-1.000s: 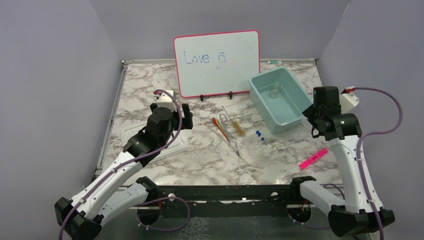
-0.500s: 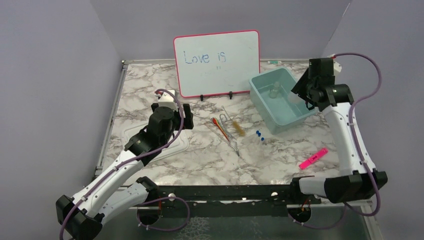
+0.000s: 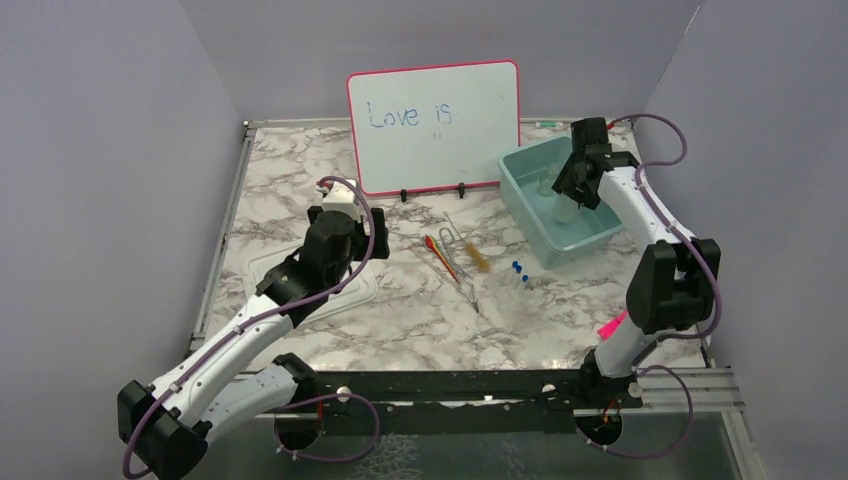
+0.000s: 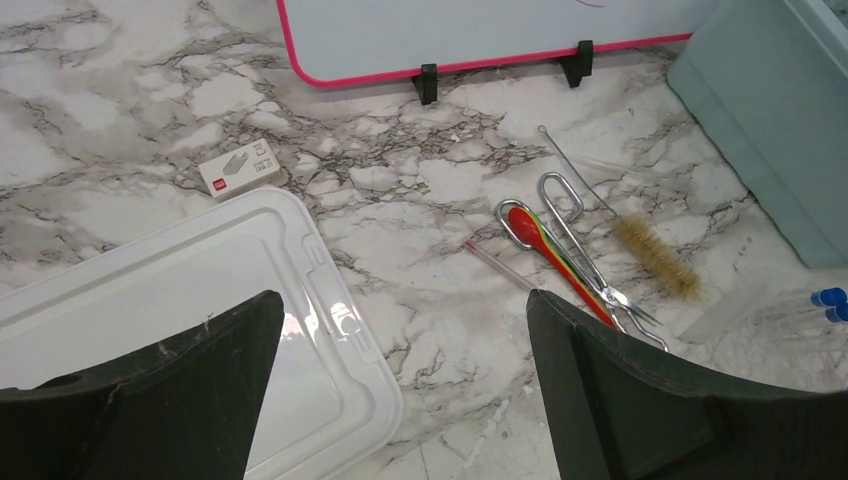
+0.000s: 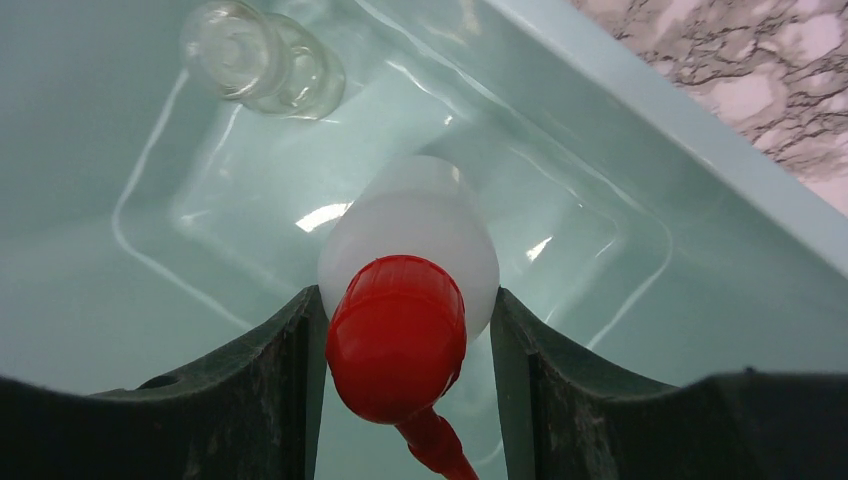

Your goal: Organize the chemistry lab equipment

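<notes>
Two dark jaws of the right gripper (image 5: 405, 305) squeeze the round sides of a soft white bottle (image 5: 410, 225). The bottle has a shiny red cap (image 5: 397, 335) with a thin red spout. It hangs inside the pale green plastic bin (image 5: 700, 180), over its smooth floor. A clear little beaker (image 5: 255, 55) made of glass sits on the bin floor, apart from the bottle.

The left gripper (image 4: 400, 305) has its jaws wide apart and holds nothing. It hovers over the marble table (image 4: 400, 180), which is white with gray veins. Under its left jaw lies a flat white plastic lid (image 4: 180, 290) with round corners. Past the jaws, more lab things lie close together: a red spoon-shaped stick (image 4: 522, 225) with colored stripes, shiny metal tweezers (image 4: 580, 240), and a thin wire brush (image 4: 655, 255) with fuzzy brown bristles. Small tubes with blue caps (image 4: 828, 297) lie near them. A pink-framed whiteboard (image 4: 470, 30) stands behind on black feet.
</notes>
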`<state>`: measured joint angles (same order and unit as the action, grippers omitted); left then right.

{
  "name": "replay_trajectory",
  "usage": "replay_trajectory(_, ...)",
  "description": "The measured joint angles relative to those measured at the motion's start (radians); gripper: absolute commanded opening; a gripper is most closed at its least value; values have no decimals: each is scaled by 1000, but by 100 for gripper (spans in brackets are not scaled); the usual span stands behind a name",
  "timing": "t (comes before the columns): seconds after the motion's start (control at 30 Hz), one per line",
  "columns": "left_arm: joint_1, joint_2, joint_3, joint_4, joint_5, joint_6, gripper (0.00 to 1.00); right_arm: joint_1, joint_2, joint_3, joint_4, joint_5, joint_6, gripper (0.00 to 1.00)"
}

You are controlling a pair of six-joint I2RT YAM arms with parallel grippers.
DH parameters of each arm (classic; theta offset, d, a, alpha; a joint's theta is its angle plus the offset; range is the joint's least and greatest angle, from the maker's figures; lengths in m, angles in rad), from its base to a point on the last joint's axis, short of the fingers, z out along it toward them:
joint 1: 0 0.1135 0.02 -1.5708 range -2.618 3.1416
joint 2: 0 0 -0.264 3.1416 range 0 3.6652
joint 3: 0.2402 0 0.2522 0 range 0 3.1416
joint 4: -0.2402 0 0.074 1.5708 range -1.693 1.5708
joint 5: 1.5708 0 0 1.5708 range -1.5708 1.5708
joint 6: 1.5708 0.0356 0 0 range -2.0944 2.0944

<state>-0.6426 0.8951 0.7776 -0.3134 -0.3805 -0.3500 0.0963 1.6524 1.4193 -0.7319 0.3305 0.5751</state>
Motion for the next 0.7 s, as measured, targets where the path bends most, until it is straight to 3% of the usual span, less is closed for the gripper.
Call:
replay_trajectory(0.43,0,43,0,15,33,12,95,0,127,-29,162,20,-2,50)
replay_trajectory(0.7,0,63,0,20,40,14,94,0,147,-21,191,32,-12,75)
